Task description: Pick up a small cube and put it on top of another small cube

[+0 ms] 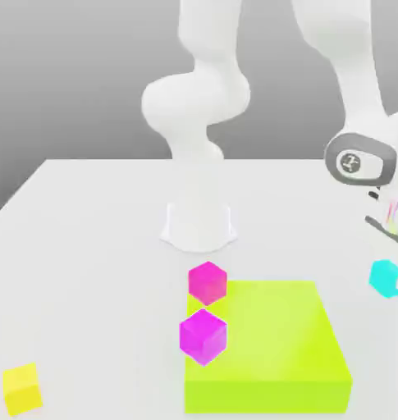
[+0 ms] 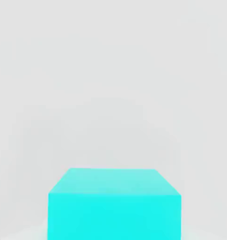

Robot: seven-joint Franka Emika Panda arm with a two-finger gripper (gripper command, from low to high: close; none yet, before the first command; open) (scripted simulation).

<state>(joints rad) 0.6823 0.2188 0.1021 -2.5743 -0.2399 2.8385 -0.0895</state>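
Observation:
The small cyan cube (image 1: 383,277) sits at the far edge of the exterior view's right, on the white table. My gripper (image 1: 397,269) comes down on it from above, partly cut off by the picture's edge, and is shut on the cube. The hand view has the same cyan cube (image 2: 115,206) very close, its top and one side face showing. The small yellow cube (image 1: 21,388) lies alone near the front corner on the exterior view's left, far from the gripper.
A large flat lime-green block (image 1: 272,344) lies at the front middle. One magenta cube (image 1: 207,281) stands at its back corner and a second magenta cube (image 1: 203,335) at its left side. The arm's white base (image 1: 199,223) stands behind them.

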